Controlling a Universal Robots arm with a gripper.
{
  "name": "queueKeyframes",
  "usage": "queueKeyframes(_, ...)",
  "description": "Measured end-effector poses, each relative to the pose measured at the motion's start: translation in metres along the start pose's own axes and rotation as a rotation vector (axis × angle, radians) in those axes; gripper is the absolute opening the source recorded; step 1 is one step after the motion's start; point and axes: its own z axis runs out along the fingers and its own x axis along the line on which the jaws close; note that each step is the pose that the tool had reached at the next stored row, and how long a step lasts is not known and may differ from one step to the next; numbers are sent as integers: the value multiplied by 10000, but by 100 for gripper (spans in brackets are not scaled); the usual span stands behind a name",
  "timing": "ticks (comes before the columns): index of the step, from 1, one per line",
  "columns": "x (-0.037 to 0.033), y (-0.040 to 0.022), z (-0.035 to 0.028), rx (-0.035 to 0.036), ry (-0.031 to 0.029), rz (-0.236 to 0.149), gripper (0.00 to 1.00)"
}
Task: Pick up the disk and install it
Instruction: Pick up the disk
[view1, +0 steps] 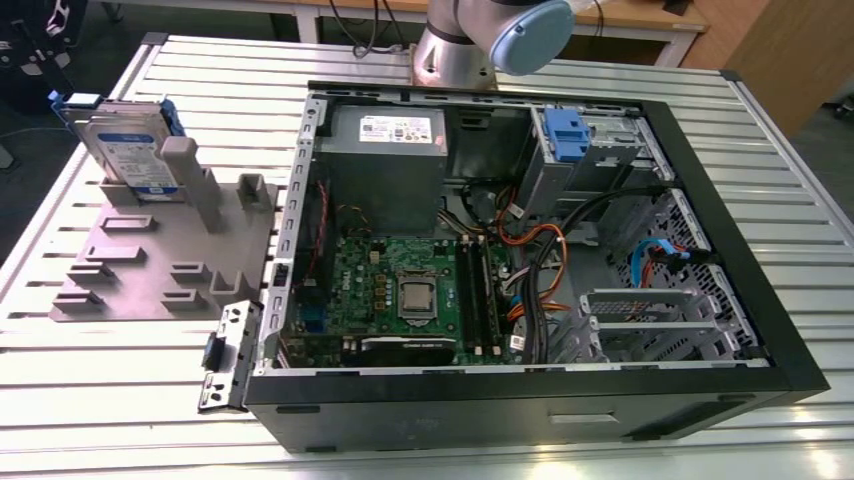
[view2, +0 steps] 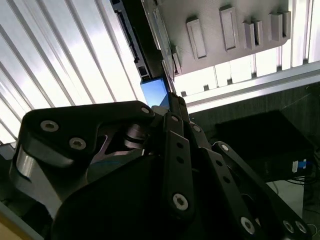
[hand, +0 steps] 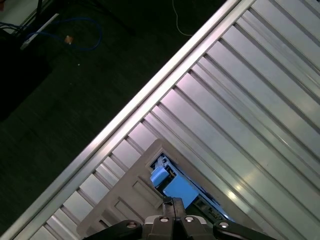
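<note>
One disk (view1: 131, 150) is the whole concern here, and it stands on edge in a slot of the grey holder (view1: 147, 270) at the exterior view's left, well apart from the open computer case (view1: 787, 330) on the slatted metal table (view1: 107, 400). Its labelled face is upright and the blue bracket runs along its edges. In the first wrist view the gripper (hand: 173, 202) hangs above that bracket, not touching it, with the slats and the dark floor beyond the table's edge in sight around it. Its fingers look drawn together with nothing between them, so the drive is not yet taken and the task appears barely begun. The second wrist view gives the same reading, the linkage narrowing to a point just beside the blue end of the drive (view2: 154, 92). The likeliest trouble is contact with the pincer this narrow: pressed onto the thin upper edge, it would probably push the drive deeper, tip it in its slot or drag the light holder across the slats. A grip on the plastic bracket alone could flex it and let the drive twist. Inside the case, the loose cables (view1: 534, 250) lying near the drive bay (view1: 567, 135) could snag a tilted drive.
</note>
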Motion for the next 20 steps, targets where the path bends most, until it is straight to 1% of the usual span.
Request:
queueKeyframes(13,0,0,0,0,1,-23,11)
queueKeyframes(16,0,0,0,-3,7,-150,11)
queueKeyframes(20,0,0,0,-10,19,-432,11)
